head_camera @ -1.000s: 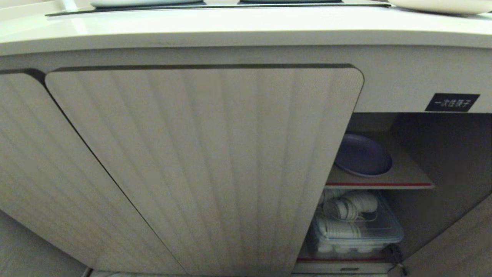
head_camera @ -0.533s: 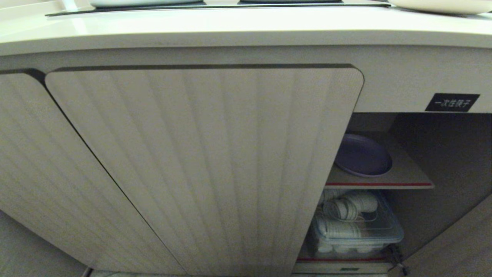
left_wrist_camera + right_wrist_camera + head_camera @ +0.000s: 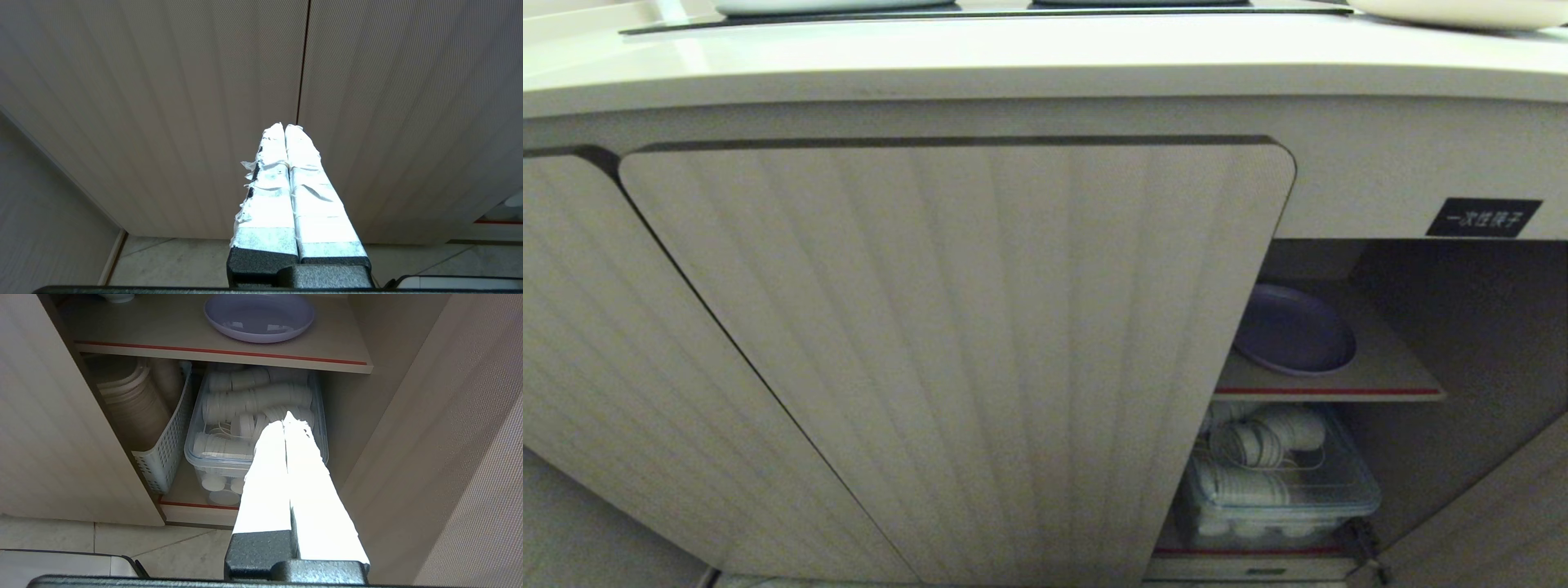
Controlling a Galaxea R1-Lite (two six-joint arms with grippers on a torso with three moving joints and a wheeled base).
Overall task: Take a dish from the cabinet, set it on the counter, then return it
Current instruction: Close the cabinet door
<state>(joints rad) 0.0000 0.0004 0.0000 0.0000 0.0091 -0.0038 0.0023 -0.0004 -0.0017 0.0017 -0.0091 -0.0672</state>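
The lavender dish (image 3: 1292, 330) (image 3: 260, 316) lies flat on the inner shelf (image 3: 1388, 371) of the cabinet (image 3: 956, 351), seen through the open right side. Above runs the cream counter (image 3: 1013, 57) with the black cooktop panel (image 3: 980, 10). Neither arm shows in the head view. My right gripper (image 3: 284, 420) is shut with nothing in it, low in front of the open compartment and well short of the dish. My left gripper (image 3: 284, 126) is shut and empty, facing the closed ribbed doors (image 3: 367, 102).
Under the shelf a clear lidded box (image 3: 253, 428) of white cups stands beside a white perforated basket (image 3: 161, 428) of stacked bowls. An open door panel (image 3: 449, 457) flanks the right side. Pale plates (image 3: 1462, 12) sit on the counter. A black label (image 3: 1483, 217) is above the opening.
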